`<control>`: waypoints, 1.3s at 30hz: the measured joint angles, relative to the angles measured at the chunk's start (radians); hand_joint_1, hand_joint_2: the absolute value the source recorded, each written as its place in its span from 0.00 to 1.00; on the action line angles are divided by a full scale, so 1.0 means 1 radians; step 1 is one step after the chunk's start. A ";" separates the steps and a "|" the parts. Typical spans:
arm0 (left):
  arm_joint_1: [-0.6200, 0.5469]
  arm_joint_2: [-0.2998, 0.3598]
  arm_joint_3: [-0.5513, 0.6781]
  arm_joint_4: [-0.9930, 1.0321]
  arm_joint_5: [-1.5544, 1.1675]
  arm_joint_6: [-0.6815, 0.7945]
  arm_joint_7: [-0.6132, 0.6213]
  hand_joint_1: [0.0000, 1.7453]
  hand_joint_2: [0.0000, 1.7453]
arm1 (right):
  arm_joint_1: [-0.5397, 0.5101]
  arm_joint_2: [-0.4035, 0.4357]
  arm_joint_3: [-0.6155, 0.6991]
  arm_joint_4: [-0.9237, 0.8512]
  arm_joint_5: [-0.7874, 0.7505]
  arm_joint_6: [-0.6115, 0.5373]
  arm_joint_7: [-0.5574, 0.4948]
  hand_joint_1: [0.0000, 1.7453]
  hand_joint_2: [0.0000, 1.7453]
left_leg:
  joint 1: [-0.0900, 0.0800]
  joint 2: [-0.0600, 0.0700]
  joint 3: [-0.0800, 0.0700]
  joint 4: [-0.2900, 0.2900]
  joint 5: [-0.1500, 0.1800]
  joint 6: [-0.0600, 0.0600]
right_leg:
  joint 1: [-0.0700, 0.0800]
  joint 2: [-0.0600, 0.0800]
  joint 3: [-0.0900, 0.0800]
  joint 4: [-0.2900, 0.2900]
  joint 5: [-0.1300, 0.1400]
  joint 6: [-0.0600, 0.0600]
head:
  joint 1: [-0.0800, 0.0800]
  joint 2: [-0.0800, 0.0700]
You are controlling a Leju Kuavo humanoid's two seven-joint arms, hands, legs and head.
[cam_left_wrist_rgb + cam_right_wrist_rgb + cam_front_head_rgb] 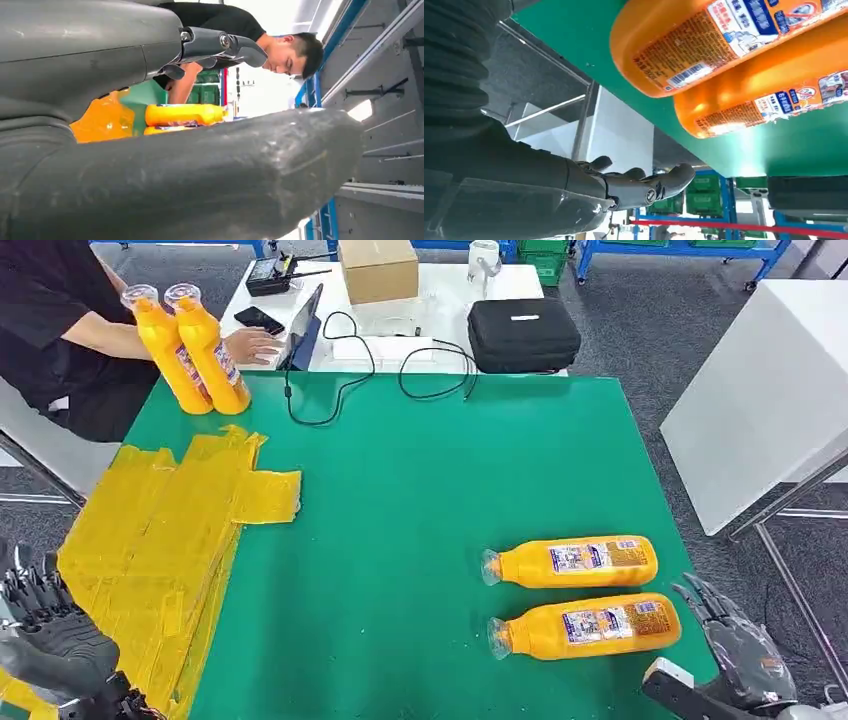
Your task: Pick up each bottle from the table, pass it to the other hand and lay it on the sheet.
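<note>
Left hand [50, 640] cut by frame edge; bottle labels [585, 558] unreadable.

Near bottles [583, 628]: I see glossy orange plastic with printed paper-like labels.
Far bottles [195, 345]: same shiny orange plastic, clear caps.
Sheet [160, 540]: thin yellow film, creased, slightly shiny.
Table [420, 490]: slightly glossy green top, smooth.
My hands [745, 660]: dull grey plastic look, scuffed thumb.
Case [523, 333]: black, cloth-like matt.
Box [378, 268]: brown cardboard.
</note>
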 measured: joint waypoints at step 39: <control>-0.024 0.000 0.003 0.016 0.021 -0.015 0.000 0.00 0.00 | 0.009 -0.375 0.288 0.155 -0.121 0.119 0.180 0.00 1.00 | 0.000 0.000 0.000 0.000 0.000 0.000 | 0.000 -0.001 -0.001 0.000 0.000 0.000 | 0.000 0.000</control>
